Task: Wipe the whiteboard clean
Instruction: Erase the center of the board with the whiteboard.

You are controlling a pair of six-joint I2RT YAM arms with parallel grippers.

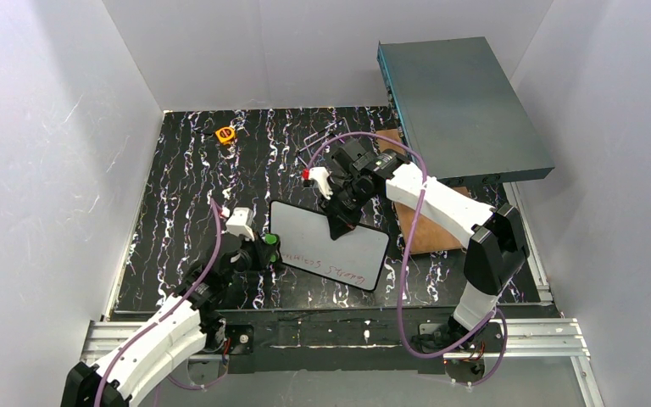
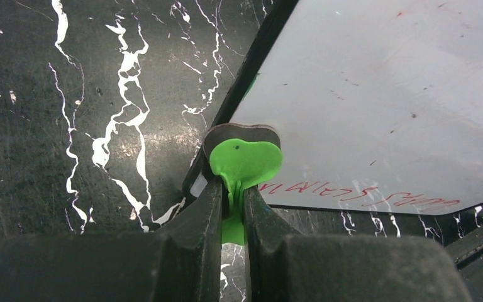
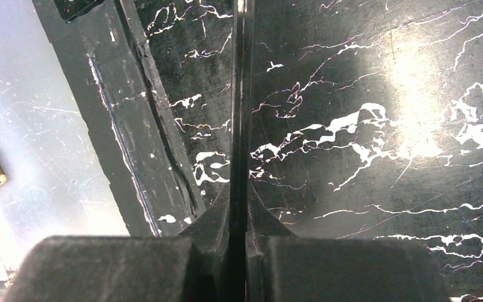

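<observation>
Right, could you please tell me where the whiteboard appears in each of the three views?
Top external: the whiteboard is at centre frame, between the two arms.
Left wrist: upper right, with its white face beyond the green tab.
Right wrist: only a thin dark edge, seemingly its frame, rising from the right gripper.
Shared landmark: the black marbled tabletop, seen in all three.

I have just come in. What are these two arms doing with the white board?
Both arms are working on the whiteboard, which is held up above the dark table. The right gripper is shut on the board's far edge and seems to steady it. The left gripper pinches a small green piece, probably an eraser, at the board's near left corner. Red writing runs along the near edge, so the erasing is not finished.
</observation>
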